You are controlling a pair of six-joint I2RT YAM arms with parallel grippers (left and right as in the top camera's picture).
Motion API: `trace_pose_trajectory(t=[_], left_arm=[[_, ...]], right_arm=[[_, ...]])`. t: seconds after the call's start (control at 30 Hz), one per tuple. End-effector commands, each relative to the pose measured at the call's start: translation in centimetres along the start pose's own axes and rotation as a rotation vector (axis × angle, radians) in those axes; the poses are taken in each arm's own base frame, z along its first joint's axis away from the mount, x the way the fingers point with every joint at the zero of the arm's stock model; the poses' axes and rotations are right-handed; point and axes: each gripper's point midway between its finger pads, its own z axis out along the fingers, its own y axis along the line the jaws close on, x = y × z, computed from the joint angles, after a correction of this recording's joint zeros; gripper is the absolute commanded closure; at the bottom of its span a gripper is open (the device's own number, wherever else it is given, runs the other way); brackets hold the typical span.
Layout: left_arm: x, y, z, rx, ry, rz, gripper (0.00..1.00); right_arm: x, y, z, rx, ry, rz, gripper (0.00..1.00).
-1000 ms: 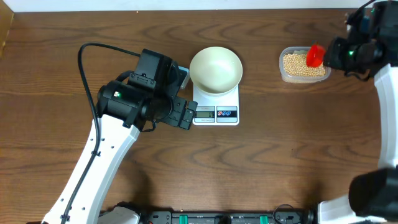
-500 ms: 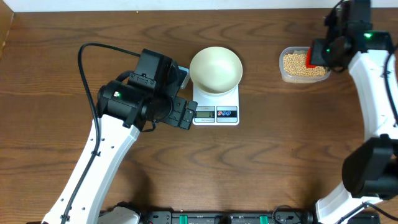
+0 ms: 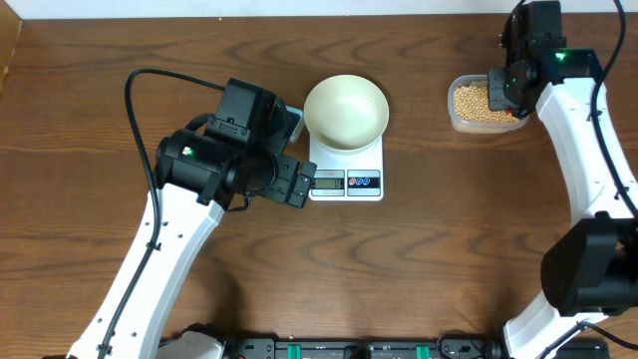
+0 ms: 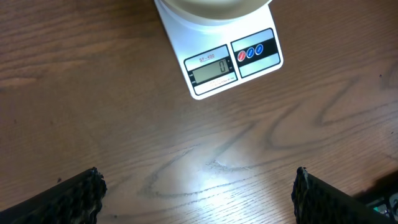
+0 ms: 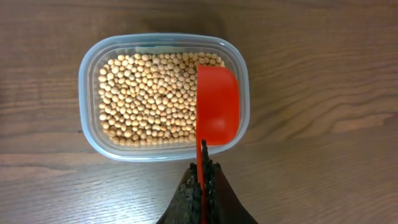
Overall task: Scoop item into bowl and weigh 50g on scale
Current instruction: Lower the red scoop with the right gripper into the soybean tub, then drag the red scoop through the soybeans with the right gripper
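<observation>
Readable text first: the scale (image 4: 231, 58) has what looks like "SF-400" printed above its grey display, and the display shows a single 0. Beside that are three round buttons, one red, two blue.

The white bowl (image 3: 346, 112) sits on the far part of the scale and overhangs its far edge, with plain white showing inside. The beans (image 5: 149, 93) are all in the clear tub (image 5: 87, 93) at the far right of the bench (image 3: 449, 249), well apart from the scale.

The left arm comes up from the near left edge and bends in toward the scale. The left gripper (image 4: 199, 202) hangs just left of the display, its jaws spread wide over bare wood with nothing between them. A black cable (image 3: 150, 85) loops off behind it.

The right arm runs up the right side of the bench, and the right gripper (image 5: 202, 186) points down over the tub. Its jaws are pinched tight on the thin handle of a red scoop (image 5: 217, 112). The scoop's cup is over the right end of the tub, and I can't tell if it touches the beans.

For room, there's a wide strip of bare wood between scale and tub, and more along the near side. The tub sits close to the bench's far edge
</observation>
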Motion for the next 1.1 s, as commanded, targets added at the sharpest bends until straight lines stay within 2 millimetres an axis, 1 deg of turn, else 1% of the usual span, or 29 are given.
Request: trace_pose_trajectory(t=[0.0, 0.13, 0.27, 0.57, 0.7, 0.83, 1.0, 1.07], left_arm=[[0.3, 0.2, 0.0, -0.01, 0.005, 0.014, 0.02], [0.3, 0.2, 0.0, -0.01, 0.005, 0.014, 0.02], [0.3, 0.2, 0.0, -0.01, 0.005, 0.014, 0.02], [0.3, 0.2, 0.0, -0.01, 0.005, 0.014, 0.02], [0.3, 0.2, 0.0, -0.01, 0.005, 0.014, 0.02], [0.3, 0.2, 0.0, -0.01, 0.005, 0.014, 0.02], [0.3, 0.2, 0.0, -0.01, 0.005, 0.014, 0.02], [0.3, 0.2, 0.0, -0.01, 0.005, 0.014, 0.02]], right_arm=[[-0.4, -0.4, -0.4, 0.045, -0.013, -0.04, 0.99], [0.0, -0.1, 0.4, 0.048, 0.011, -0.059, 0.99], [0.2, -0.5, 0.9, 0.082, 0.025, -0.063, 0.99], [1.1, 0.0, 2.3, 0.072, 0.071, -0.077, 0.99], [1.3, 1.3, 2.8, -0.001, 0.083, -0.073, 0.99], [1.7, 2.2, 3.5, -0.039, 0.103, -0.046, 0.99], [2.6, 4.3, 4.7, -0.146, 0.154, 0.023, 0.99], [2.8, 4.9, 4.9, -0.184, 0.167, 0.062, 0.99]])
